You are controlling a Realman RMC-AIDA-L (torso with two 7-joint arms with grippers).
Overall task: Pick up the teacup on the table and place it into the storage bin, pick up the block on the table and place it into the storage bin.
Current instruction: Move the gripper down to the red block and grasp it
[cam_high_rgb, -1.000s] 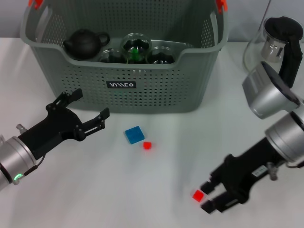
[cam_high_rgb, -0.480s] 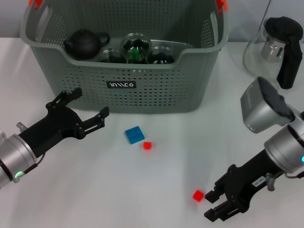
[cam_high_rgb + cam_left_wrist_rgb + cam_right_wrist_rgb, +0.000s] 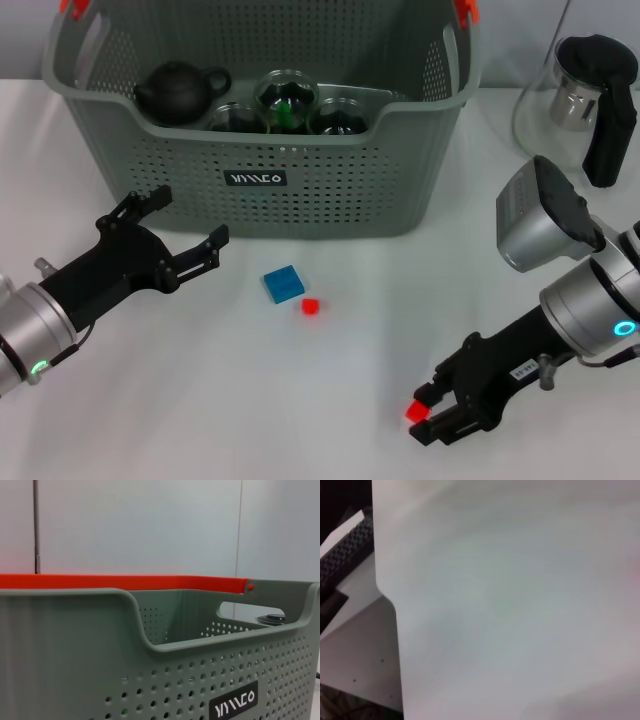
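Note:
The storage bin (image 3: 340, 195) stands at the back of the table and fills the left wrist view (image 3: 75, 655). Inside it are three glass teacups (image 3: 287, 100) and a black teapot (image 3: 180, 92). A blue block (image 3: 283, 284) and a small red block (image 3: 310, 307) lie in front of the bin. Another red block (image 3: 413, 411) lies near the table's front, between the fingers of my right gripper (image 3: 426, 412), which stands open around it. My left gripper (image 3: 190, 217) hovers open at the bin's front left corner, holding nothing.
A glass jug with a black handle (image 3: 590, 90) stands at the back right. The right wrist view shows mostly the white tabletop (image 3: 520, 605) and its edge.
The right gripper moved down so its fingers straddle the red block. The left arm and the other blocks have not moved.

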